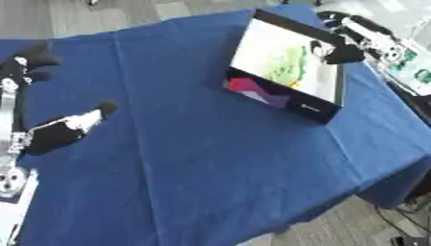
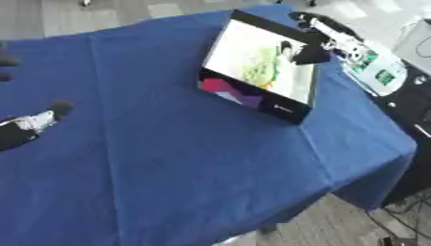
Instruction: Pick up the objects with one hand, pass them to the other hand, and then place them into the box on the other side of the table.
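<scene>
Blurred greenish contents of the box (image 1: pixel 290 67), unidentifiable; left hand (image 2: pixel 25 126) cropped.

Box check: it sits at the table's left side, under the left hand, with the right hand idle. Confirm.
Wrong hands and side. The left eye view shows the box at the table's right side, the right hand over it, and the left hand idle at the left.

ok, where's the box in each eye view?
Left eye view: the box lies upper right of centre, on the blue cloth.
Right eye view: the box lies upper centre, further left in the picture.
Shared landmark: the right hand over the box's far right edge.
</scene>
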Controlling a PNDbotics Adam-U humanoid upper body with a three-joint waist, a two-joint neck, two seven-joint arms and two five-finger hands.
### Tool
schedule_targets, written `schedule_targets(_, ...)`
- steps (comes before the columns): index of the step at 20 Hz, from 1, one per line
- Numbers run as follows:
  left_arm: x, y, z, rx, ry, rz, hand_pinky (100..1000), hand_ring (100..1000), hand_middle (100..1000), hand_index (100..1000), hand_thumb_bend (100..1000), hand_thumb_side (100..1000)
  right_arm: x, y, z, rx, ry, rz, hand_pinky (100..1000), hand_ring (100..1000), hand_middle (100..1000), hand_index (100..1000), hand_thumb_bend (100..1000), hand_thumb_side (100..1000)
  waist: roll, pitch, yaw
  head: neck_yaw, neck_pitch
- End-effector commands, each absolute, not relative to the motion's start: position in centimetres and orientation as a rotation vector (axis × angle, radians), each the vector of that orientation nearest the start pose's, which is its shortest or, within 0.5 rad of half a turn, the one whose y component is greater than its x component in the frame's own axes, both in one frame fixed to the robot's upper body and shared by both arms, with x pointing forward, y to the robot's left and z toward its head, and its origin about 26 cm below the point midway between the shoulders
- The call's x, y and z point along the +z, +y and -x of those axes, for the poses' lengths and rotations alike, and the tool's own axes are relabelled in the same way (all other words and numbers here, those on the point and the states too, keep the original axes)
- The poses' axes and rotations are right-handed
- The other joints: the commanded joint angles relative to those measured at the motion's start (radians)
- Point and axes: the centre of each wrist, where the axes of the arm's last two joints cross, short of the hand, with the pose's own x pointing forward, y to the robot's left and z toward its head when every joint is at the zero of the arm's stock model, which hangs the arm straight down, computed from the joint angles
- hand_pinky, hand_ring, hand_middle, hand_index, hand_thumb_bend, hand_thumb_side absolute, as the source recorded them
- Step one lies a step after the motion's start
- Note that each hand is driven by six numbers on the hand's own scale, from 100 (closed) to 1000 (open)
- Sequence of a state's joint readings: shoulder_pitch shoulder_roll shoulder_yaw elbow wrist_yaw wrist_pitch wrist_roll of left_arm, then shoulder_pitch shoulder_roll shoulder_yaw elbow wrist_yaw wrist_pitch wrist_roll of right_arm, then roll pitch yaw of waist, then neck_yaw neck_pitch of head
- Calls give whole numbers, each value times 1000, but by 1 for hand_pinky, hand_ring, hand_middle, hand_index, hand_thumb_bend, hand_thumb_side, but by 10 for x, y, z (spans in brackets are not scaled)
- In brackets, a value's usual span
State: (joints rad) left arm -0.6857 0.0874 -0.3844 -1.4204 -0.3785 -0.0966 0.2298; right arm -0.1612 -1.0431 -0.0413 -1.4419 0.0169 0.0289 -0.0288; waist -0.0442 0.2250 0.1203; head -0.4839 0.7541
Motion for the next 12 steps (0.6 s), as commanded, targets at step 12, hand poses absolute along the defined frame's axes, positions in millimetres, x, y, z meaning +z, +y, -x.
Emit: schedule_targets(12,170,102,-385,-649,-2272,-266,748,807,663,862,770,326,230,-469,-299,457,-1713,844,1000,1000,1000,1000,100,440,18,-26,-6,79,14)
